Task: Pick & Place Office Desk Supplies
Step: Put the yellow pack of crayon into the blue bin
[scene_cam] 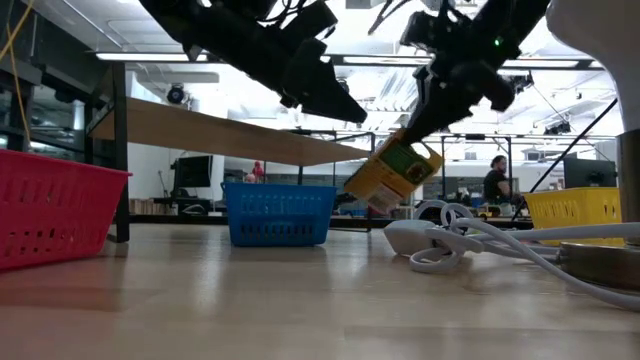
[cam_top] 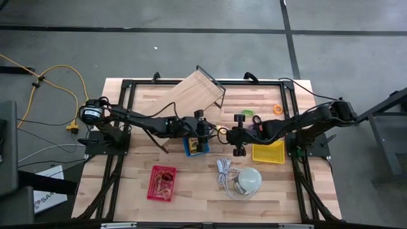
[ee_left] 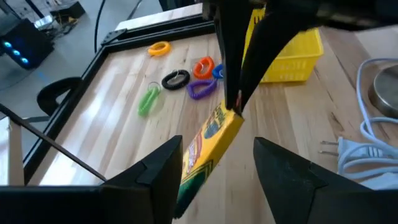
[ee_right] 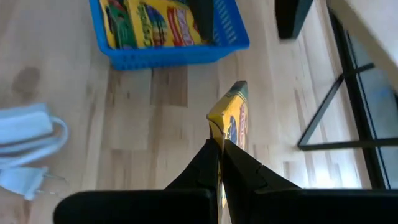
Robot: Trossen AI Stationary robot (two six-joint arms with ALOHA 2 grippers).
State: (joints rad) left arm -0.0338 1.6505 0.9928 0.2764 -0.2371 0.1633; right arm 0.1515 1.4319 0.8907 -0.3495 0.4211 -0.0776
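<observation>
Yellow crayon box [cam_top: 224, 133] hangs between my two grippers from above, with my left gripper over the blue basket [cam_top: 196, 145]. Level with the table, that box [scene_cam: 392, 175] dangles tilted, off the wood. Past my left gripper [ee_left: 214, 165], fingers spread apart, it hangs just ahead. My right gripper [ee_right: 219, 155] pinches its flap.

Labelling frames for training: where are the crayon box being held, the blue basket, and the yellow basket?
crayon box [scene_cam: 393, 174], low view, its yellow face.
blue basket [scene_cam: 278, 214], low view, front wall.
yellow basket [cam_top: 268, 153], high view, its floor.
</observation>
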